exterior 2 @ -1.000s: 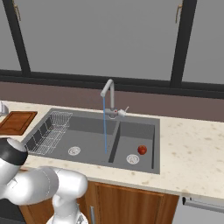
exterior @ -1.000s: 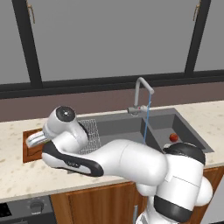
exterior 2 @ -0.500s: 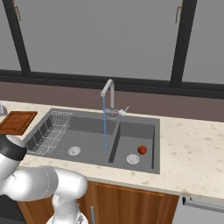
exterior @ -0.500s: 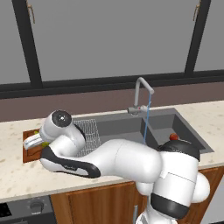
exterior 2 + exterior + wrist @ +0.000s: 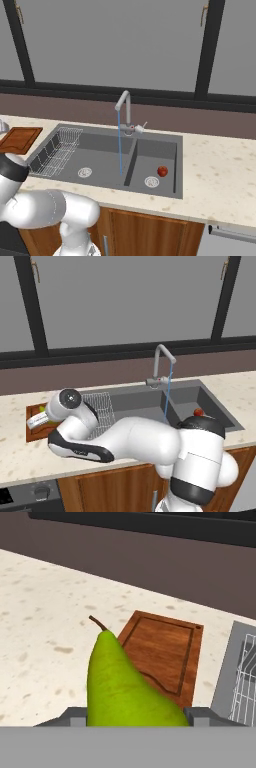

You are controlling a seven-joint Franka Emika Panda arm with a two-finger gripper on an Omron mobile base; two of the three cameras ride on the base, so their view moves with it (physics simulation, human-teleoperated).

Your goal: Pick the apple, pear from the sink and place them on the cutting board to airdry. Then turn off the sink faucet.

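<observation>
The pear (image 5: pixel 122 687) is sitting clamped between the fingers (image 5: pixel 197 716), hanging over the near end of the cutting board (image 5: pixel 167 648) on the counter (image 5: pixel 45 617). The apple (image 5: pixel 162 171) is lying in the sink's (image 5: pixel 102 150) smaller compartment.

Flat, even rendered light covers the kitchen, moderately bright with no visible source and no glare. The counter (image 5: pixel 20 456) reads pale and evenly lit in both base views, while the window panes behind sit a dull uniform grey. Shadows are faint: the sink (image 5: pixel 100 150) walls shade softly toward the basin floor, and the arm's white shell darkens gently on its underside. Both base views look soft and low in detail, with jagged edges on the wire rack (image 5: pixel 55 152). In the hand view the pear (image 5: pixel 120 687) shows smooth shading, brighter on its left flank, against a slightly blurred cutting board (image 5: pixel 165 647). No edge distortion shows.
</observation>
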